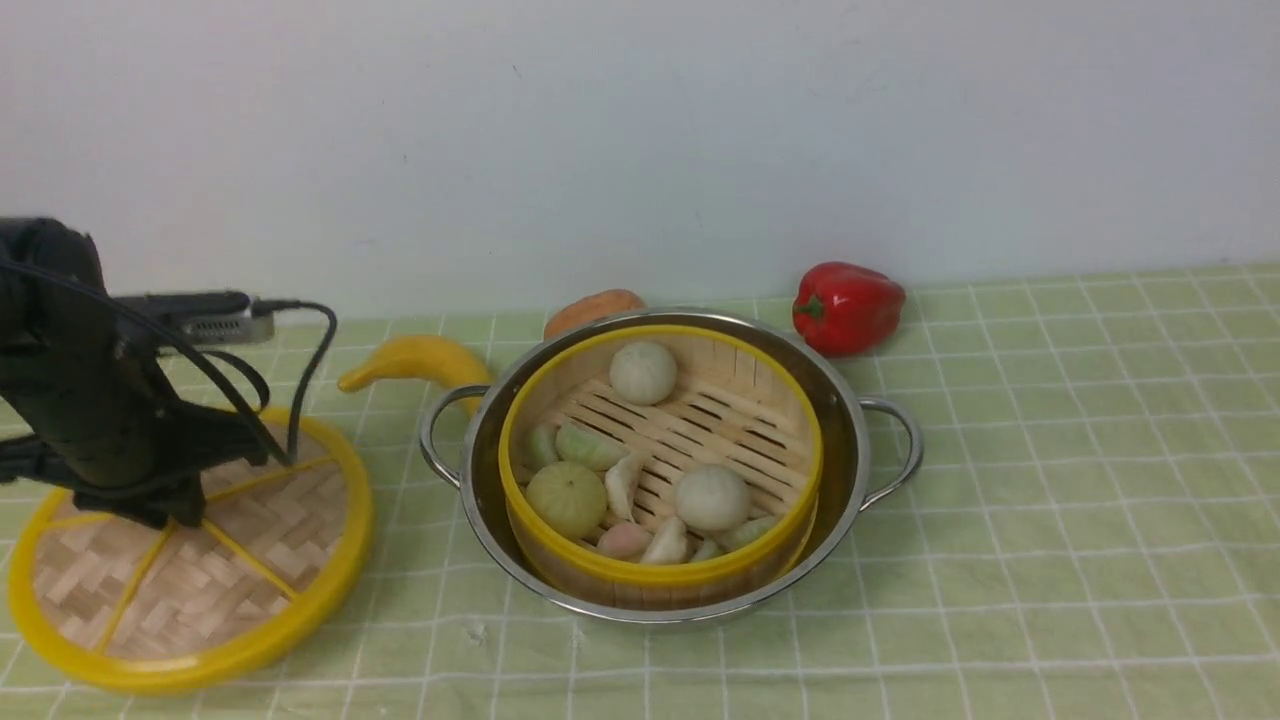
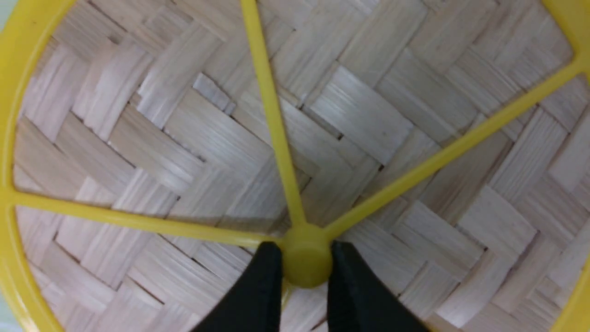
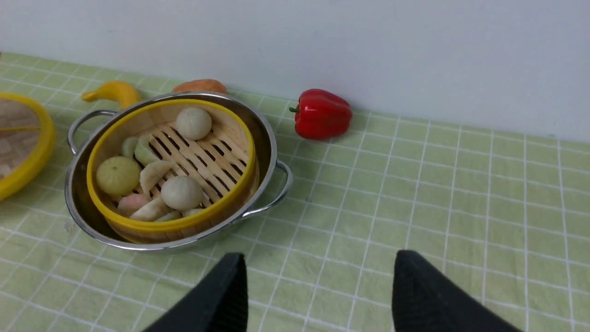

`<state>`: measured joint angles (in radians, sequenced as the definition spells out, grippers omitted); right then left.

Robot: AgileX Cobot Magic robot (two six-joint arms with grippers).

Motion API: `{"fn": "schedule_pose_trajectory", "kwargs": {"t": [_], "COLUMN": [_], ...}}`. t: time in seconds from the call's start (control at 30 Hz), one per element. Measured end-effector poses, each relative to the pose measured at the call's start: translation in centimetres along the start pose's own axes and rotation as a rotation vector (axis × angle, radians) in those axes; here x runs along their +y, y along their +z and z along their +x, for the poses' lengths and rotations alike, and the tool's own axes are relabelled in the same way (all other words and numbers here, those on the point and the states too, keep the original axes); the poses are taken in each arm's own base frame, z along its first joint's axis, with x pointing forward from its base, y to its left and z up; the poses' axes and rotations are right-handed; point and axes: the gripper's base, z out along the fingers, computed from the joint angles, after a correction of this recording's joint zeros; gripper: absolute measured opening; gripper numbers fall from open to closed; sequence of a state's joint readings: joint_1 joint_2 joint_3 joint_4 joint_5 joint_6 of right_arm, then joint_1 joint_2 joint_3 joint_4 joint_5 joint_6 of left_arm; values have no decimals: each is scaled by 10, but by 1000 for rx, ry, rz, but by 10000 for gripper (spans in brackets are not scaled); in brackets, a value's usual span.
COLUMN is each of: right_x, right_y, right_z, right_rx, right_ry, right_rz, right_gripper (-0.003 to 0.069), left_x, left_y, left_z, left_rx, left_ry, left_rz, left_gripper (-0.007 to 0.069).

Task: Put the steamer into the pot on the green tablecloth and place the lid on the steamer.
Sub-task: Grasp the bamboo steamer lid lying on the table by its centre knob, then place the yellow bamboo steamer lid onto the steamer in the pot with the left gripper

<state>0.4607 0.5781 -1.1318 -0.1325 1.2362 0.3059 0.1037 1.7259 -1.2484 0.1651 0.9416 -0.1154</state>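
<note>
The round, deep bamboo steamer [image 1: 690, 420] with yellow rim bands sits inside the wide, shiny stainless-steel pot [image 1: 846, 420]. Its slatted floor carries toy buns and dumplings [image 1: 643, 372]. The pot stands on the light green tablecloth [image 1: 1050, 480] with a white grid, which covers the surface. The flat, round woven-bamboo lid [image 1: 200, 590], with its thick yellow rim and yellow spokes, is held just above the cloth to the left of the pot, near its left loop handle but apart from it. The left hand [image 2: 304, 251] is down on the lid's middle, its two black fingers [image 2: 265, 286] clenched against either side of the yellow hub [image 2: 306, 269]. The right hand [image 3: 321, 260] is released: its fingers are spread wide over bare cloth, apart from the pot, with nothing between them. Behind the pot, near the white wall [image 1: 640, 130], lie a yellow banana [image 1: 420, 362], an orange rounded thing [image 1: 595, 310] partly hidden by the pot's rim, and a red bell pepper [image 1: 848, 305].
</note>
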Motion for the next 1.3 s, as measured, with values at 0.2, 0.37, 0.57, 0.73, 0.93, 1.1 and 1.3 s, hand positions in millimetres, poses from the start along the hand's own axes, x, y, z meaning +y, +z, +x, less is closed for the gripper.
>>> {"fn": "schedule_pose_trajectory", "kwargs": {"t": [0.2,0.37,0.57,0.73,0.93,1.1,1.3], "right_x": [-2,-2,0,3,4,5,5], "right_y": [-1,-1,-1,-2,-2,-2,-2], "right_z": [6,6,6,7,7,7,7], "right_rx": [0,0,5,18,23,23,23], "right_ry": [46,49,61,80,87,88,88], "right_rz": [0,0,-15,-52,-65,-67,-67], "right_gripper": [421,421,421,421,421,421,421], "left_x": [15,-37,-138,-224,-276,-288,-292], "left_y": [-93,-144,-145,-117,-102,-89,-73], "left_z": [-19,-22,-6,6,2,-4,-5], "left_rx": [-160,-273,-260,-204,-205,-196,-162], "left_ry": [-25,133,381,545,604,613,627], "left_rz": [-66,54,177,174,156,140,101], "left_gripper": [117,117,117,117,117,117,117]}}
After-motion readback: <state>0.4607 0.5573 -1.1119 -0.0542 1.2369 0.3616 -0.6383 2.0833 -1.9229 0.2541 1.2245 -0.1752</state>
